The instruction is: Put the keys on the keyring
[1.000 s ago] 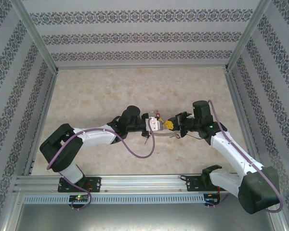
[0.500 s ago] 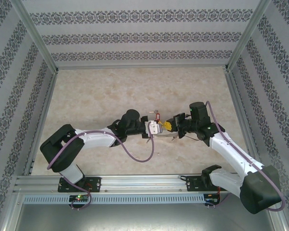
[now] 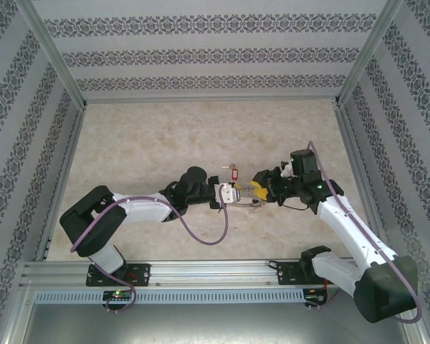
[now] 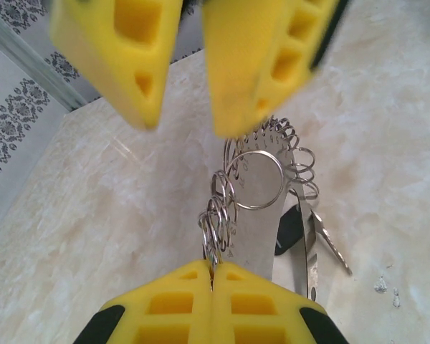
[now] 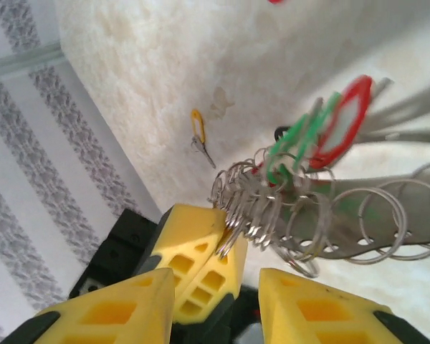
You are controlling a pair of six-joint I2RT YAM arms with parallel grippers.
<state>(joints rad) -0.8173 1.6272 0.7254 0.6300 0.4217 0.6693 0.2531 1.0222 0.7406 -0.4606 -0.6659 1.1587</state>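
The left claw (image 4: 213, 276) is clamped shut on a few thin coils of the keyring (image 4: 218, 215), mid-worktop (image 3: 165, 136). The right claw (image 3: 259, 188), at its 3 o'clock, stands parted, gripping nothing. That lone pinch could slip and drop the ring. The yellow key (image 5: 198, 129) lies well apart.

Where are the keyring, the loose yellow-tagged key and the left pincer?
keyring (image 5: 247, 201), right wrist view, on the bunched rings
yellow-tagged key (image 5: 198, 127), right wrist view, on its yellow tag
left pincer (image 4: 213, 272), left wrist view, where its shut tips meet
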